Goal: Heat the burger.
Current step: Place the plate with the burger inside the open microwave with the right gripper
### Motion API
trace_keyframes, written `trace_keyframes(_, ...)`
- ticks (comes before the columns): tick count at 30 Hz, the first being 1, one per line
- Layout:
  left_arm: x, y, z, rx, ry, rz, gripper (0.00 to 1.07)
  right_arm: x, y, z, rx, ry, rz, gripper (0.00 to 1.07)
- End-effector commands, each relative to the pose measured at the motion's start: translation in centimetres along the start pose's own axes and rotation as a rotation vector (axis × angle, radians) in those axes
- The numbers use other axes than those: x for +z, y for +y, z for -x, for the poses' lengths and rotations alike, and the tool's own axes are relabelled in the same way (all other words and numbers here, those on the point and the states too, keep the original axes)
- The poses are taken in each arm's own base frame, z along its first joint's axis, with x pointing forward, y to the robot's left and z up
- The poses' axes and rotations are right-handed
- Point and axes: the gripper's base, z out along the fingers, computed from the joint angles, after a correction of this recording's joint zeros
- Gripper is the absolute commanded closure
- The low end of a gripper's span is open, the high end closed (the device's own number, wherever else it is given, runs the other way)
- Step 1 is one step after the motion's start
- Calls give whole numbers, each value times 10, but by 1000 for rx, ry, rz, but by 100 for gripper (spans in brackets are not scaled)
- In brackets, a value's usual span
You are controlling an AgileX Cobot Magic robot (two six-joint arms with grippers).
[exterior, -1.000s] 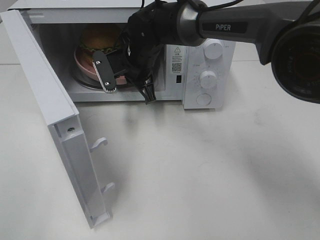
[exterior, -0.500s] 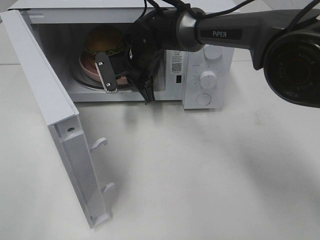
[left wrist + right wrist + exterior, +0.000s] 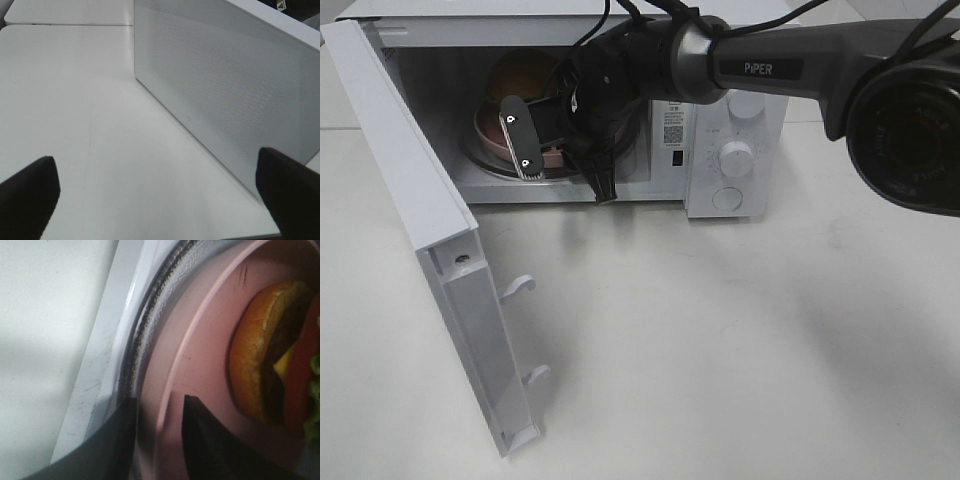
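table (image 3: 740,360): white, mostly bare; carries the microwave at the far side
microwave (image 3: 705,195): white, cavity faces near, control panel on its right end
door (image 3: 410,190): swung fully open to the left, hinged at the left edge, inner face toward the cavity; two latch hooks (image 3: 518,286) stick out of its near edge
right arm (image 3: 790,65): comes in from the right at top height, crosses in front of the control panel, wrist bent so the gripper points left and into the cavity mouth
turntable (image 3: 480,162): round glass tray on the cavity floor, holds the plate
plate (image 3: 483,124): pink, sits on the turntable; holds the burger, wider than it
burger (image 3: 525,75): inside the microwave, on the plate, left-centre of the cavity and toward the far wall; partly hidden by the gripper
burger axis: stands upright, stack runs vertical, bun dome up; lettuce, tomato, cheese and patty edges show in the right wrist view
right gripper (image 3: 159,400): fingers straddle the plate's near-right rim, one outside, one over the plate; jaws parted, gap shows on both sides of the rim, not pinching it
left gripper (image 3: 157,167): jaws spread wide, nothing between them; over bare table, near the door's outer mesh face
knobs (image 3: 736,158): two round white dials on the panel, a round button below
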Motion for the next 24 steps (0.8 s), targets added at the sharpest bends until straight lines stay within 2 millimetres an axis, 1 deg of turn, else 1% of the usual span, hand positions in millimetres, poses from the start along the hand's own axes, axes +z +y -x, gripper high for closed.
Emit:
trace_keyframes(1, -2, -1, -1, -1, -22, -1, 7, -3, -2, 4, 8, -10, 0, 73)
trace_keyframes(4, -2, -1, -1, -1, -22, -1, 7, -2, 1, 5, 32, -19, 25, 73)
trace_keyframes(5, -2, -1, -1, -1, -22, -1, 7, -6, 1, 5, 40, -23, 29, 72)
trace_keyframes(8, -2, -1, -1, -1, -22, -1, 7, -8, 2, 5, 43, -27, 28, 70)
trace_keyframes(10, -2, -1, -1, -1, -22, -1, 7, -16, 5, 4, 57, -34, 41, 62)
trace_keyframes(11, -2, -1, -1, -1, -22, -1, 7, -16, 5, 4, 57, -34, 41, 62)
trace_keyframes(12, -2, -1, -1, -1, -22, -1, 7, -20, 7, 4, 65, -38, 46, 59)
trace_keyframes(13, -2, -1, -1, -1, -22, -1, 7, -27, 10, 2, 68, -39, 53, 52)
trace_keyframes(14, -2, -1, -1, -1, -22, -1, 7, -27, 10, 2, 68, -39, 53, 52)
trace_keyframes(15, -2, -1, -1, -1, -22, -1, 7, -33, 13, 1, 66, -41, 52, 46)
trace_keyframes(16, -2, -1, -1, -1, -22, -1, 7, -33, 13, 1, 66, -41, 52, 46)
trace_keyframes(18, -2, -1, -1, -1, -22, -1, 7, -42, 22, -1, 67, -43, 58, 41)
trace_keyframes(19, -2, -1, -1, -1, -22, -1, 7, -42, 22, -1, 67, -43, 58, 41)
trace_keyframes(20, -2, -1, -1, -1, -22, -1, 7, -49, 26, -7, 73, -41, 55, 40)
trace_keyframes(21, -2, -1, -1, -1, -22, -1, 7, -52, 28, -9, 74, -40, 55, 40)
trace_keyframes(22, -2, -1, -1, -1, -22, -1, 7, -52, 28, -9, 74, -40, 55, 40)
trace_keyframes(23, -2, -1, -1, -1, -22, -1, 7, -60, 32, -11, 71, -38, 60, 40)
trace_keyframes(24, -2, -1, -1, -1, -22, -1, 7, -60, 32, -11, 71, -38, 60, 40)
